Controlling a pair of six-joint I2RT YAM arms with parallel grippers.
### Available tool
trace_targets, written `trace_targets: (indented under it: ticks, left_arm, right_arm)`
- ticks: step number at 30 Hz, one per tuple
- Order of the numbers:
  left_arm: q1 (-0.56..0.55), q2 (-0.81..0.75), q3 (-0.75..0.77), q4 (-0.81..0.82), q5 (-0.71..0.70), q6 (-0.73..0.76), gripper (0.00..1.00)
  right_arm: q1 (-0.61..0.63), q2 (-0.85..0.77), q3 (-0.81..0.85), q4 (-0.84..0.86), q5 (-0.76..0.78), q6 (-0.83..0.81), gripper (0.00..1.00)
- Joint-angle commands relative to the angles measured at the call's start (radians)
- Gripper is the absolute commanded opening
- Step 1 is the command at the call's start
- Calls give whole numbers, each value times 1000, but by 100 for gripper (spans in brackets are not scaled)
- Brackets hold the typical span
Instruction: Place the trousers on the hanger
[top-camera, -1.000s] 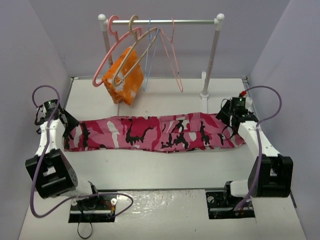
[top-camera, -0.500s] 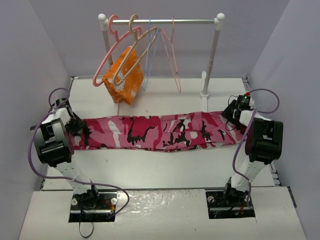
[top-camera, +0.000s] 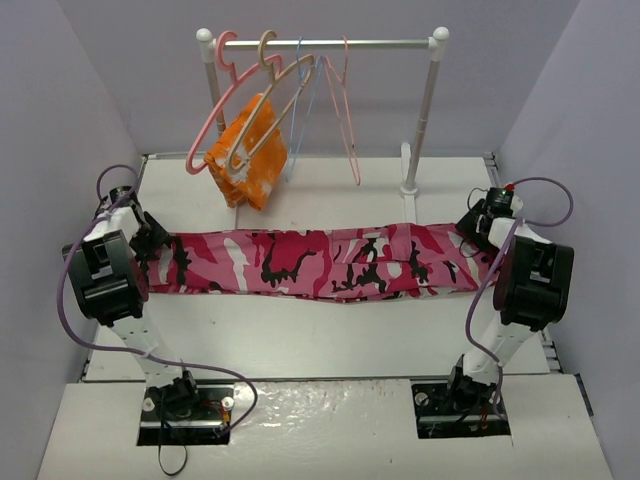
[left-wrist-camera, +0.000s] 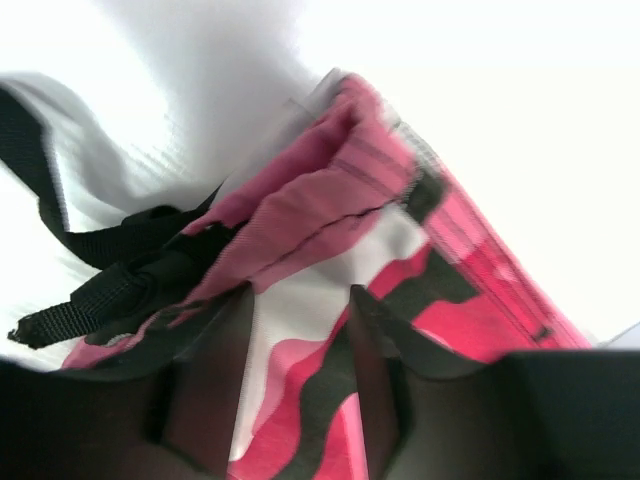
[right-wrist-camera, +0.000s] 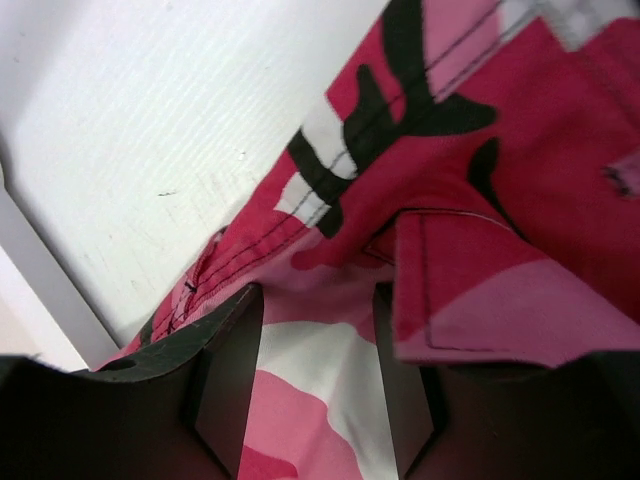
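The camouflage trousers (top-camera: 320, 262) stretch in a long band across the middle of the table, one end at each gripper. At the band's left end my left gripper (top-camera: 153, 245) is partly open over the trousers; in the left wrist view pink, white and black fabric (left-wrist-camera: 330, 210) fills the gap of the gripper (left-wrist-camera: 300, 300), with a black strap beside it. At the right end my right gripper (top-camera: 476, 232) is partly open over the trousers too, cloth (right-wrist-camera: 420, 130) running between the fingers of the gripper (right-wrist-camera: 318, 300). The beige hanger (top-camera: 266, 44) hangs tilted on the rail at the back.
A white clothes rack (top-camera: 425, 105) stands at the back. On its rail hang a thick pink hanger (top-camera: 215, 105), an orange-and-white cloth (top-camera: 250, 150), and thin blue (top-camera: 300, 110) and pink (top-camera: 348, 120) wire hangers. Grey walls close in left and right.
Both arms have lowered their grippers. The trousers moved with them, a little away from me, and now lie on the table between the two grippers.
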Motion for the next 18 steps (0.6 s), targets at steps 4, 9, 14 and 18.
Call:
trace_targets:
  ticks: [4, 9, 14, 18]
  left_arm:
    - [6, -287, 23, 17, -44, 59, 62]
    - [42, -393, -93, 22, -89, 92, 73]
    - [121, -404, -183, 6, -87, 133, 71]
    - [135, -385, -189, 12, -65, 214, 68]
  right_arm:
    - [79, -277, 143, -195, 29, -8, 62]
    - [119, -462, 69, -216, -51, -9, 87]
    - [147, -605, -16, -250, -193, -39, 91]
    - [199, -634, -64, -269, -258, -64, 91]
